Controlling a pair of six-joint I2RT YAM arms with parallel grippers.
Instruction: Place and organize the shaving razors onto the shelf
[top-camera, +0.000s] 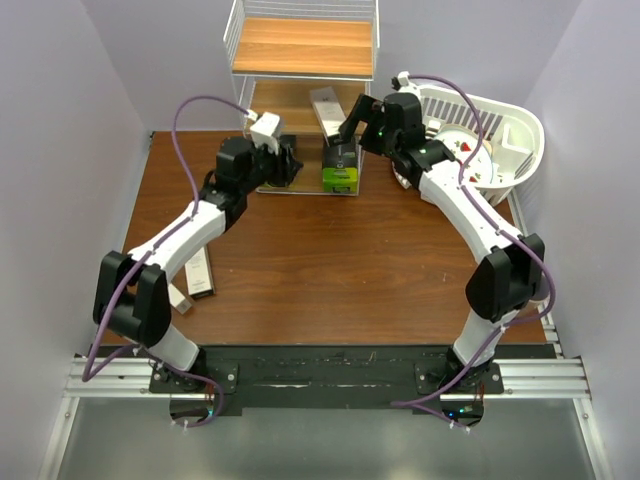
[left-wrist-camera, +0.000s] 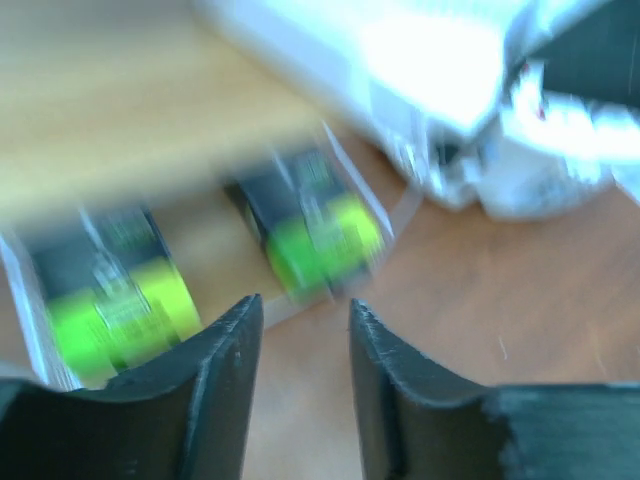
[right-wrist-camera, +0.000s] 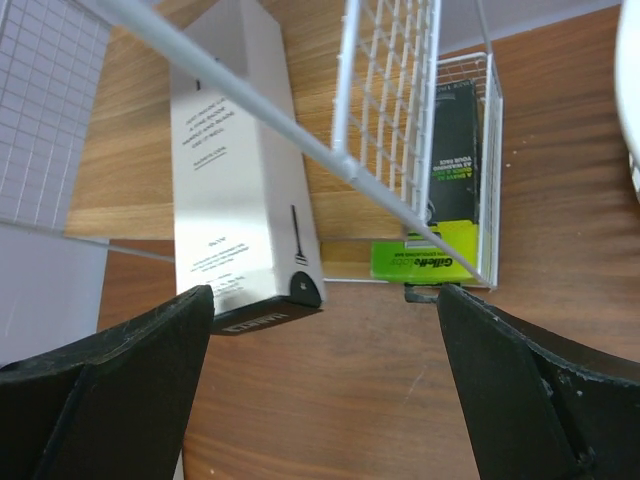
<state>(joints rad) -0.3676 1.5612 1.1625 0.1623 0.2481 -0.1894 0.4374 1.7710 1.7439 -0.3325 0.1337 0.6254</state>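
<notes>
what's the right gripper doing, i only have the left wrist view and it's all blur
observer: The right gripper is open and empty, facing a white carton that lies on the shelf.
operator: any razors not on the shelf
observer: Yes, two slim cartons lie on the table beside the left arm.

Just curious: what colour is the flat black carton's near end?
Lime green; flat black carton shows best in right wrist view.
</notes>
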